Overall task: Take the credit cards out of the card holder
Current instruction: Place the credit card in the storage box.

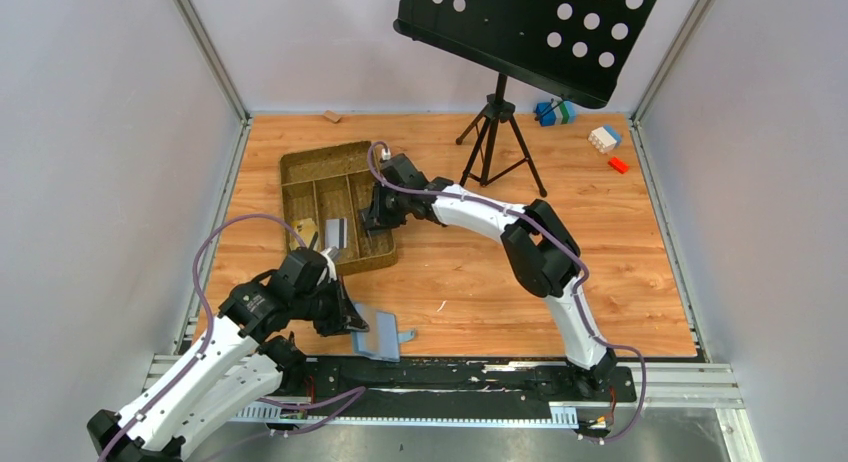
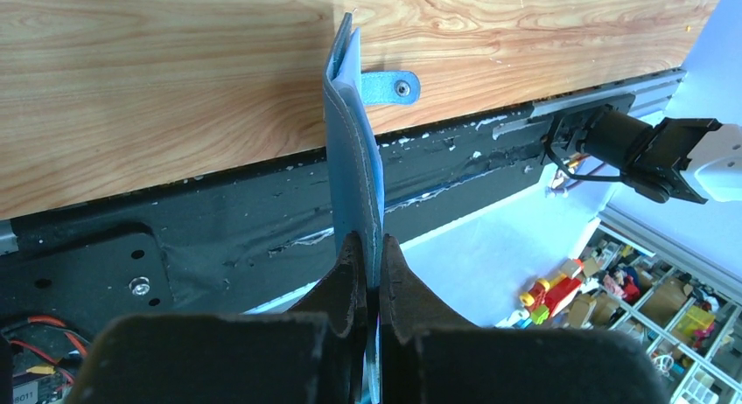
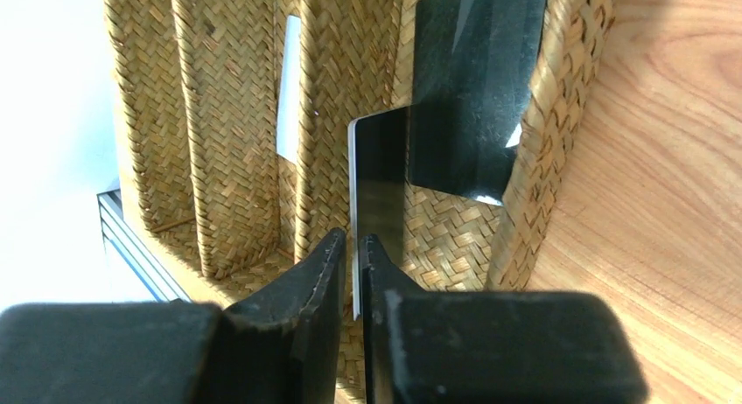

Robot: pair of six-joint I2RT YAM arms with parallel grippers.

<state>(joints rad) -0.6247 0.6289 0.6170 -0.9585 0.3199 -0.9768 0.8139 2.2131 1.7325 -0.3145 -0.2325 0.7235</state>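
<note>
While the left claw (image 2: 367, 247) pinches the holder (image 2: 352, 159) shut by its near end, the right claw (image 3: 350, 247) is over the tray (image 3: 219, 159) with the grey card (image 3: 381, 177) between its fingers. The card stands on its thin edge and sticks out in front of that claw, down into the tray's end slot. The fingers sit very close on both sides of it, so it looks gripped. Just past the tip of the grey card, the black card (image 3: 468, 98) lies in that slot, leaning on the tray's side wall. I think both cards are out of the holder.

The holder sticks out in front of the left claw, standing on edge above the near edge of the table (image 2: 175, 72), well away from the right claw. Its tab (image 2: 391, 87) points off to one side. I cannot see inside it.

The step now looks like putting the grey card down. Next the right claw needs to open its fingers a little and let the card drop beside the black one. Then it should lift straight up, so it does not drag the card or bump the tray wall.
</note>
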